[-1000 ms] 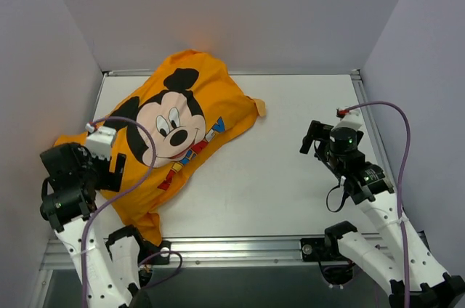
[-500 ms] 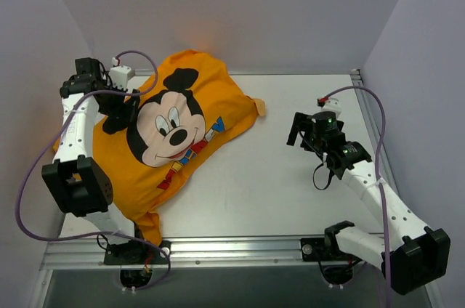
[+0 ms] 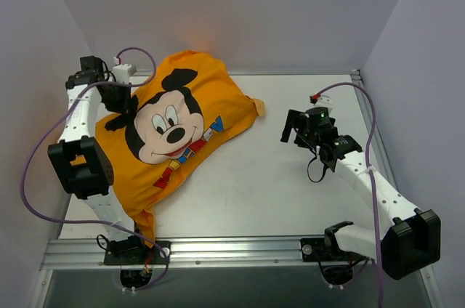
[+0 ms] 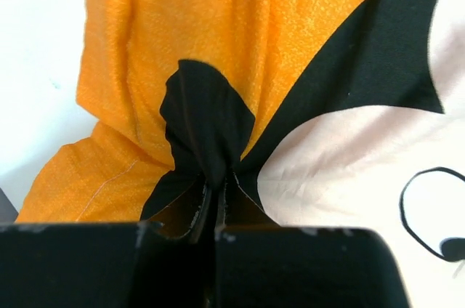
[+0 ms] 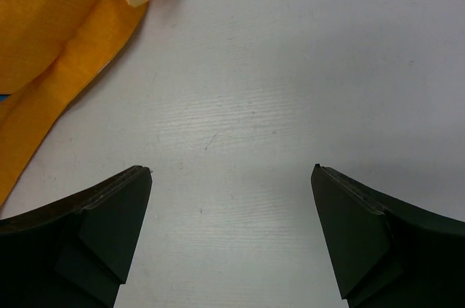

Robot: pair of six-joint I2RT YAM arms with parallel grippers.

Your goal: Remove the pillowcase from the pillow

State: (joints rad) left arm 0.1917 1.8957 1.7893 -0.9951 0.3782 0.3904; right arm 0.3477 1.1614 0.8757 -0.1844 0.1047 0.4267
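The left arm reaches up along the left side of the table (image 3: 290,184) and bends in at the far end. The left gripper (image 3: 120,102) sits on the far left part of the orange pillowcase (image 3: 207,94), by the black ear of the Mickey face (image 3: 168,130).

The right arm stretches out over the right side, and the right gripper (image 3: 291,127) points left, apart from the cloth.

The left wrist view shows what the top view cannot. The left gripper (image 4: 216,203) has its jaws almost together, pinching a little black fold of the pillowcase (image 4: 218,32) that stands up in a peak.

The right wrist view shows the right gripper (image 5: 231,170) with jaws wide apart and only bare table (image 5: 254,68) between them. An orange corner of the pillowcase (image 5: 43,32) lies at the far left of that view.

The pillowcase lies puffed up on the left half of the table. The pillow is inside and hidden. The near end of the pillowcase goes behind the left arm's base.
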